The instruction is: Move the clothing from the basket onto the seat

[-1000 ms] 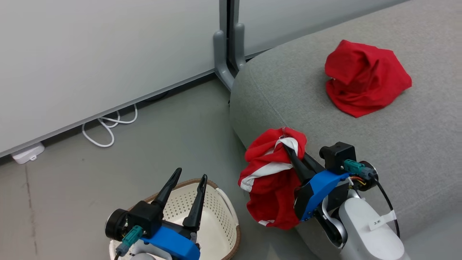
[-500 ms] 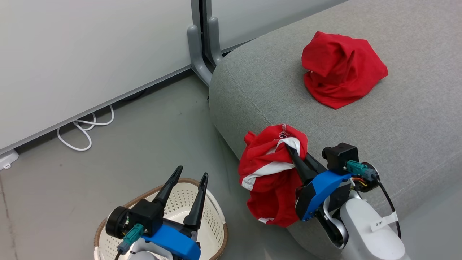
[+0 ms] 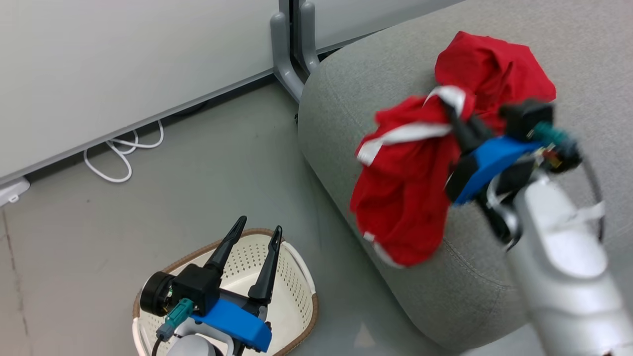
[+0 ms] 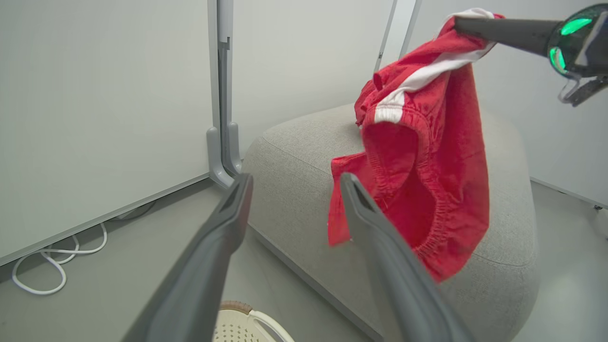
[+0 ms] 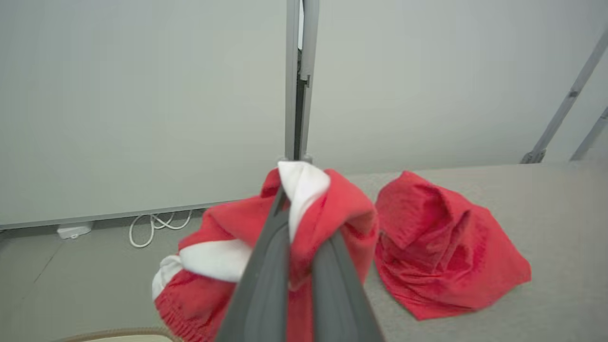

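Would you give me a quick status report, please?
Right end effector shut on banded garment, hanging at seat edge. Left end effector open above basket. Plain garment already on seat.

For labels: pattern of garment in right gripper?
Garment: red with white bands; best in left wrist view.

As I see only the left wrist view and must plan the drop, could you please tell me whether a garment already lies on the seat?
Observer: Yes, a plain red garment lies crumpled on the seat.
Operator: Is the basket empty?
Observer: The basket shows no clothing, though the left gripper, open, hides part.
Operator: How is the striped one held?
Observer: The right gripper is shut on the striped garment, white band between its fingers.
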`<state>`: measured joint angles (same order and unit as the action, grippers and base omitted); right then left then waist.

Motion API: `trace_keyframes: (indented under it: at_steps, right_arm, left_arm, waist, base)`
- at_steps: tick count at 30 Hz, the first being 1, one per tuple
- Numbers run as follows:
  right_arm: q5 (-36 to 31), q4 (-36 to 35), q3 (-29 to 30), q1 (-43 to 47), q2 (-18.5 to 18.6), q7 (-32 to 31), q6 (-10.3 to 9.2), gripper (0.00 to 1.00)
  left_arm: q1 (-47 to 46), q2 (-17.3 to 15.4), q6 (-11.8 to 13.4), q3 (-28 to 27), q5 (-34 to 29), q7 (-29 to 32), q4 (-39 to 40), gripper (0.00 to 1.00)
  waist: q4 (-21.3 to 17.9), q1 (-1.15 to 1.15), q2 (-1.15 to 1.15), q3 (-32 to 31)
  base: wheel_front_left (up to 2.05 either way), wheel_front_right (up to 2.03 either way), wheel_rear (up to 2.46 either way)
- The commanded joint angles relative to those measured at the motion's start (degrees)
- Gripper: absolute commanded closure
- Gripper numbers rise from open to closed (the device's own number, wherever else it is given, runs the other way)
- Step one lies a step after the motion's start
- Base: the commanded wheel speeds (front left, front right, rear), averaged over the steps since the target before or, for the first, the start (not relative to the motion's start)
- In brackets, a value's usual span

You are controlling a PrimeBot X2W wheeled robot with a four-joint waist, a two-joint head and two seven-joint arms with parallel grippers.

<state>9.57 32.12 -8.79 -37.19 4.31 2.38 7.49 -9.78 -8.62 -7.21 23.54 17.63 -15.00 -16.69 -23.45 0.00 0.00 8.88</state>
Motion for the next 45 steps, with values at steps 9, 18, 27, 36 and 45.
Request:
trace_keyframes:
  at_steps: [9,18,27,36,45]
  right_arm:
    - [-0.6,1.4,11.5,-15.8,10.0,-5.7,0.01,1.0]
    - [-3.5,1.1,24.9,-25.6,19.8,-7.2,0.01,1.0]
    - [-6.3,4.0,38.7,-21.2,23.3,-4.4,0.01,1.0]
    - [-10.3,9.8,42.7,-18.7,21.5,0.1,0.01,1.0]
    - [-12.9,14.1,41.6,-21.0,20.8,2.5,0.01,0.5]
  left_arm:
    - [-5.0,-1.5,-0.4,2.4,-1.1,-0.3,1.2,0.0]
    - [-10.9,-3.5,-0.4,5.2,-2.1,-0.3,3.4,0.0]
    - [-16.8,-4.2,-0.4,6.6,-2.5,-0.3,6.5,0.0]
    - [-19.1,-5.0,-0.4,6.8,-3.3,-0.3,8.4,0.0]
    - [-19.4,-4.5,-0.4,6.6,-2.7,-0.3,7.5,0.0]
  waist:
    - [5.3,0.0,0.0,6.9]
    - [10.6,0.0,0.0,16.0]
    - [15.1,0.0,0.0,25.4]
    - [16.3,0.0,0.0,31.1]
    - [15.8,0.0,0.0,29.6]
  base:
    - [0.0,0.0,0.0]
    - [0.0,0.0,0.0]
    - [0.0,0.0,0.0]
    - [0.0,0.0,0.0]
    - [0.0,0.0,0.0]
